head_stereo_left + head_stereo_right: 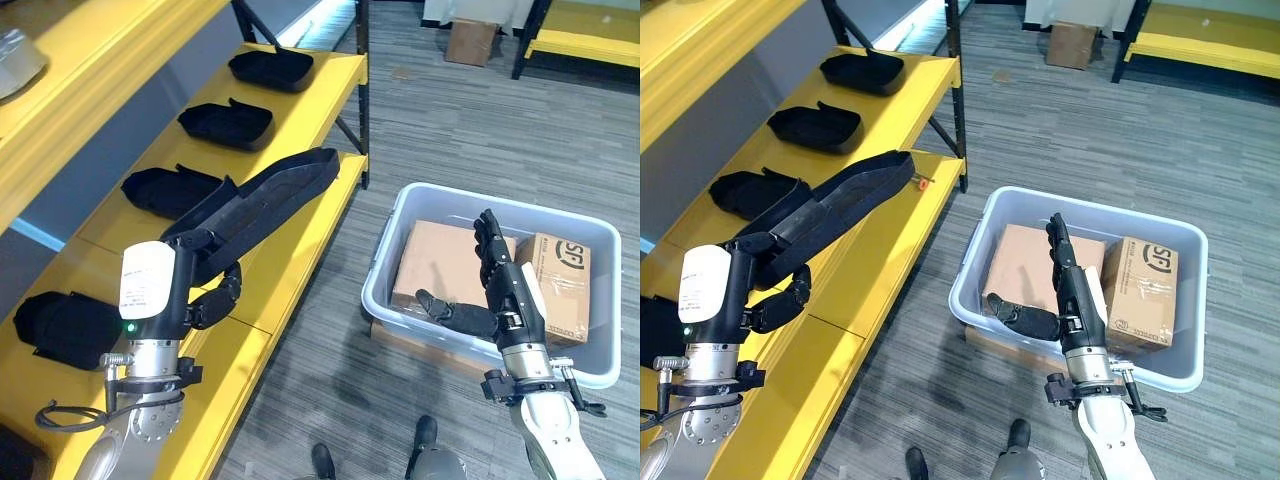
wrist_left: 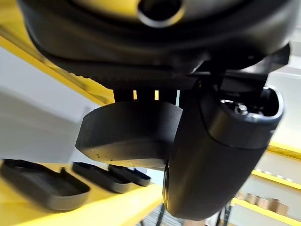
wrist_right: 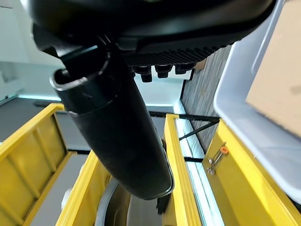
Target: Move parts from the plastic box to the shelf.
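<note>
Overhanging shelf (image 1: 300,250) edge, part (image 1: 262,203) in left hand (image 1: 205,290)

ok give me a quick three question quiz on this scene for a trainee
1. True or false: the left hand holds a long black part over the yellow shelf.
2. How many black parts lie on that shelf level? A) two B) five C) six
3. What sits in the grey box under the open right hand?

Key: 1 true. 2 B. 3 cardboard cartons.
</note>
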